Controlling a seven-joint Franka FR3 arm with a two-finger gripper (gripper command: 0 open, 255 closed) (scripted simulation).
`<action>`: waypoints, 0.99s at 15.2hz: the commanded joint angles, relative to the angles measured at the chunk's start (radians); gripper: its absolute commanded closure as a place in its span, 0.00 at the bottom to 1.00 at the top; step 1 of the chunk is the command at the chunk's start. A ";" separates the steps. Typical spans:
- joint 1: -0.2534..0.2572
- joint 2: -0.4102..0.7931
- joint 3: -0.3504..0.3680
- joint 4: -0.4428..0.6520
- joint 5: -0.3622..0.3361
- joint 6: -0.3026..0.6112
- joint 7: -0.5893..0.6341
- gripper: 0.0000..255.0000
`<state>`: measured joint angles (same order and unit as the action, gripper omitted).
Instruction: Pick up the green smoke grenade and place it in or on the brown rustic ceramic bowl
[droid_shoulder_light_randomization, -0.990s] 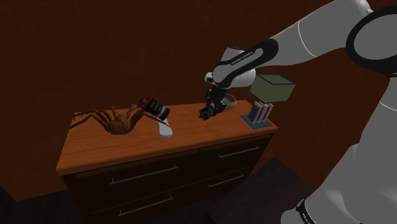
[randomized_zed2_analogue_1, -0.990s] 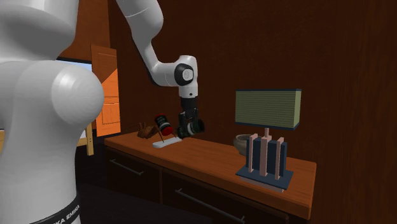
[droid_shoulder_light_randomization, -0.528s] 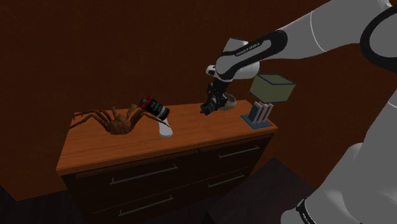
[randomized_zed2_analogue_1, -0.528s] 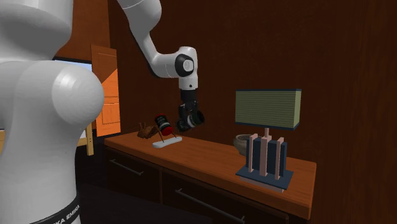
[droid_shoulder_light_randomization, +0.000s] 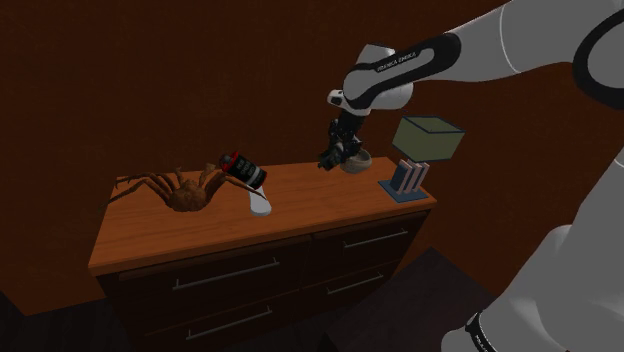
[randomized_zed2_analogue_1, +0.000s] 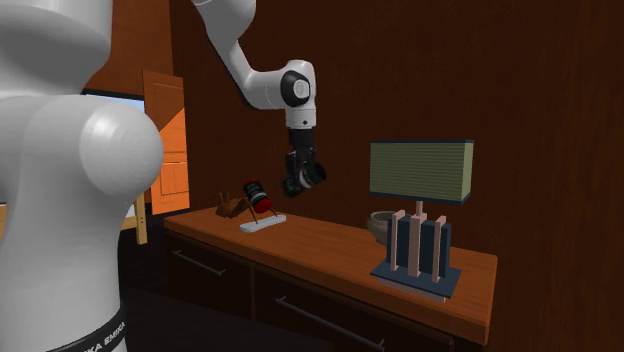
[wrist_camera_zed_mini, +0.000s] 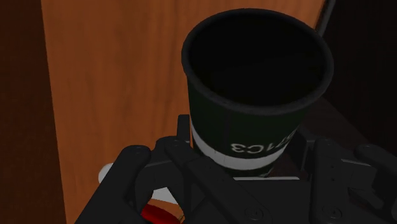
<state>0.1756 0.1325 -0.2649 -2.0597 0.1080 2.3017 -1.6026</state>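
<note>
The smoke grenade (wrist_camera_zed_mini: 254, 83) is a dark, almost black-green cylinder with a white band and white lettering. My gripper (wrist_camera_zed_mini: 245, 162) is shut on it, with a black finger (wrist_camera_zed_mini: 137, 168) on each side. In the shoulder view the gripper (droid_shoulder_light_randomization: 331, 157) hangs with the grenade above the back of the wooden dresser top (droid_shoulder_light_randomization: 300, 205), just beside the brown bowl (droid_shoulder_light_randomization: 357, 160) on that view's left. In the second exterior view the gripper (randomized_zed2_analogue_1: 299, 180) is well above the dresser, to the left of the bowl (randomized_zed2_analogue_1: 380, 225), which stands behind the lamp.
A lamp (droid_shoulder_light_randomization: 426, 140) with a green shade and slab base stands close to the bowl. A red and black can on a white base (droid_shoulder_light_randomization: 244, 172) and a brown crab-like figure (droid_shoulder_light_randomization: 178, 192) occupy the dresser's other end. A dark wall rises behind.
The gripper has risen from just above the dresser top and moved towards the bowl, carrying the grenade with it.
</note>
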 joint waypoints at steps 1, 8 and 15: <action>-0.026 0.032 -0.014 0.049 0.018 -0.021 -0.049 1.00; -0.138 0.204 -0.045 0.286 0.095 -0.108 -0.209 1.00; -0.273 0.417 -0.049 0.612 0.162 -0.239 -0.325 1.00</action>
<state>-0.0776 0.5145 -0.3148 -1.5089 0.2614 2.0895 -1.9152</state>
